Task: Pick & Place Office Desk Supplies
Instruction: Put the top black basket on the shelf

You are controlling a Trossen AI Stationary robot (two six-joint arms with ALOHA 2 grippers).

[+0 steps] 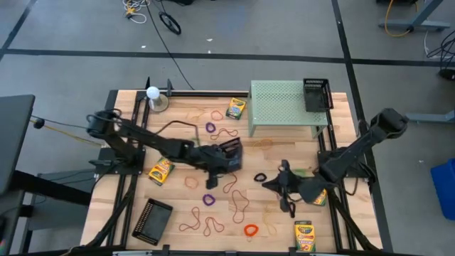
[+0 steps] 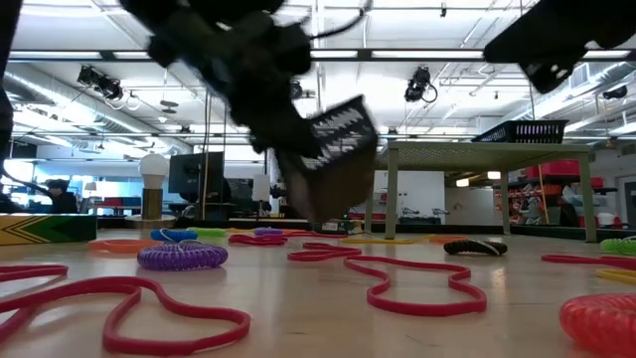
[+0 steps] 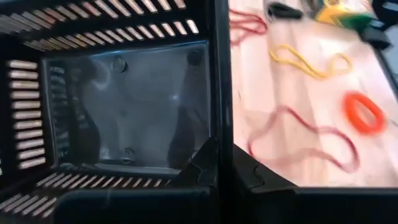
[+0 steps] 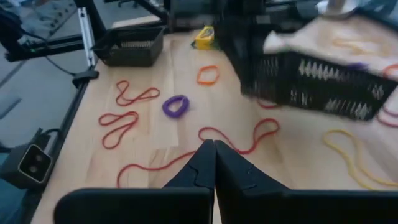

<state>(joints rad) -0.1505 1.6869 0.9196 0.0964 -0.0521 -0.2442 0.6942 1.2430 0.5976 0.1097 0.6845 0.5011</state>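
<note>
From above, I see my left gripper (image 1: 226, 155) at mid-frame, pinched on the wall of a black basket (image 1: 231, 151) lifted over the wooden table (image 1: 185, 114). My right gripper (image 1: 274, 183) sits right of centre, fingers pressed together, holding nothing. Rubber bands (image 1: 240, 203), coil rings such as a purple ring (image 1: 208, 200), and crayon boxes (image 1: 161, 171) lie scattered across the table; a green stand (image 1: 284, 105) is at upper right.

At table level, the basket (image 2: 336, 159) hangs tilted at centre, off the wood, with red bands (image 2: 417, 283) in the foreground.

In the left wrist view, the fingers (image 3: 205, 165) clamp the basket's wall (image 3: 219, 93) at lower centre.

In the right wrist view, the closed fingers (image 4: 211, 163) hover at bottom centre over a red band (image 4: 236, 140).
</note>
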